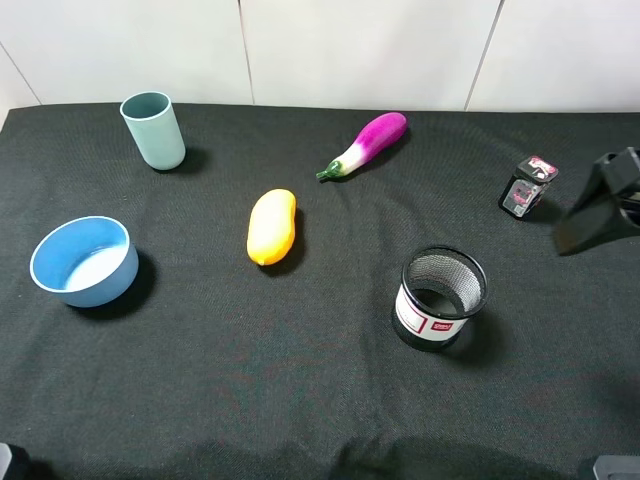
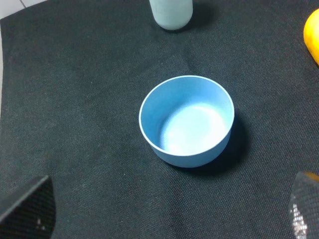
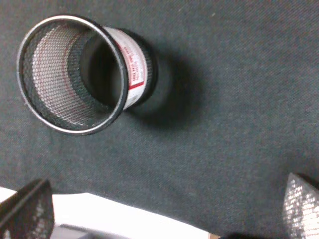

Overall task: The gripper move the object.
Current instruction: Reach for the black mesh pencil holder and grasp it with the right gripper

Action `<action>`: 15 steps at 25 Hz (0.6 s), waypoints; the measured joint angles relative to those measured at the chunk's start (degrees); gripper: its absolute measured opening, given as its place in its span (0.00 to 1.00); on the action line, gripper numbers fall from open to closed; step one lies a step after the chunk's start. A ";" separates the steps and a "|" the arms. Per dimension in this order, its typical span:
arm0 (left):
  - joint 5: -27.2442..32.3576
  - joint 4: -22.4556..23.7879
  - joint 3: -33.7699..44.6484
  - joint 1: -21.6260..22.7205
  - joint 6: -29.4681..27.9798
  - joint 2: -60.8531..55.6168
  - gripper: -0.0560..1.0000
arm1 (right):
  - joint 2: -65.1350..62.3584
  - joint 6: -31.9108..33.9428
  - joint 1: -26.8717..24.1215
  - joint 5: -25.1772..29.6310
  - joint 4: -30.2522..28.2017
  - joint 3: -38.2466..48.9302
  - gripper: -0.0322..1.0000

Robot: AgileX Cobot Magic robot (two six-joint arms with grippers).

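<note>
The black wire-mesh pen cup with a white band label and a small red mark stands upright on the black cloth, right of the middle. It also shows in the right wrist view. My right gripper is at the right edge, apart from the cup and beyond it to the right. In the right wrist view the right gripper has its fingers spread wide and is empty. My left gripper is open and empty facing the blue bowl from a distance. Its arm does not show in the exterior view.
A teal cup stands at the back left and a blue bowl at the left. A yellow fruit lies in the middle and a purple eggplant behind it. A small black-and-pink box stands next to the right gripper.
</note>
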 joint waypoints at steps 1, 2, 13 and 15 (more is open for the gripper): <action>0.00 0.00 0.00 0.00 0.00 0.00 0.99 | 0.71 0.00 0.00 0.00 0.36 0.00 0.70; 0.00 0.00 0.00 0.00 0.00 0.00 0.99 | 1.34 0.00 0.00 0.00 0.56 0.00 0.70; 0.00 0.00 0.00 0.00 0.00 0.00 0.99 | 5.79 4.93 5.83 -0.76 -1.31 0.00 0.70; 0.00 0.00 0.00 0.00 0.00 0.00 0.99 | 6.96 7.85 8.70 -1.96 -2.83 0.00 0.70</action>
